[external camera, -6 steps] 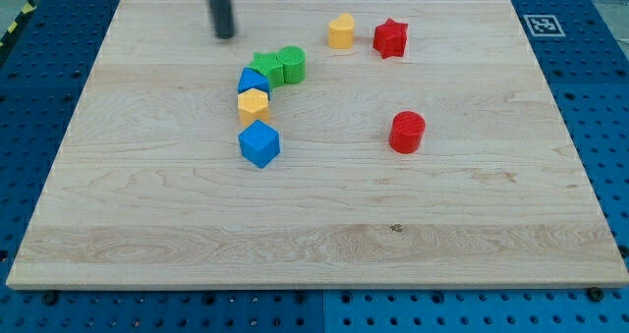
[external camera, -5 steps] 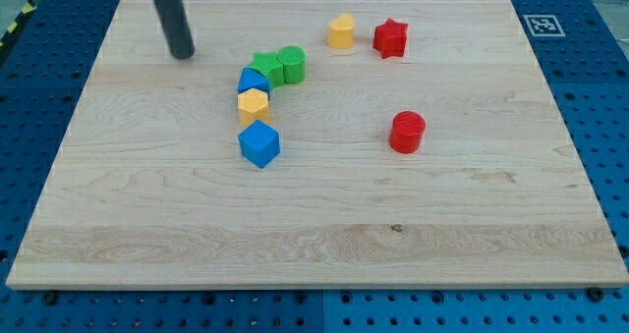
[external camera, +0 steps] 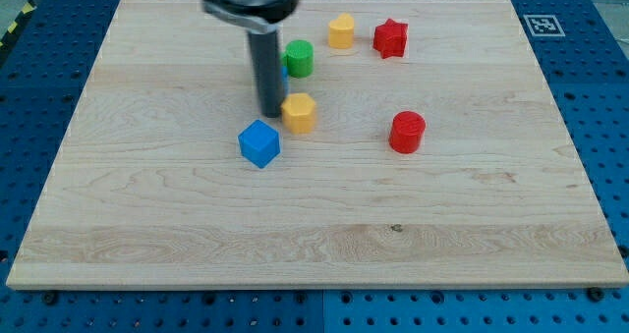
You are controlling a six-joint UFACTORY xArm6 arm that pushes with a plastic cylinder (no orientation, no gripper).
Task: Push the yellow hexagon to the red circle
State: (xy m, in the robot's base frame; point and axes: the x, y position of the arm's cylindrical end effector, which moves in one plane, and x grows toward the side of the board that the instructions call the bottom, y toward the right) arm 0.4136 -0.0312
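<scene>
The yellow hexagon (external camera: 300, 112) lies near the board's middle, left of the red circle (external camera: 407, 132) with a wide gap between them. My tip (external camera: 271, 113) stands right against the hexagon's left side. The rod rises toward the view's top and hides whatever lies behind it there. A sliver of blue shows at the rod's right edge.
A blue cube (external camera: 259, 142) lies just below and left of my tip. A green cylinder (external camera: 299, 58) sits above the hexagon. A second yellow block (external camera: 341, 30) and a red star (external camera: 390, 37) lie near the top edge of the wooden board (external camera: 147, 225).
My tip moved from the board's top left down to the hexagon's left side. The yellow hexagon has slid right, away from the blue blocks. The green star and one blue block are now hidden.
</scene>
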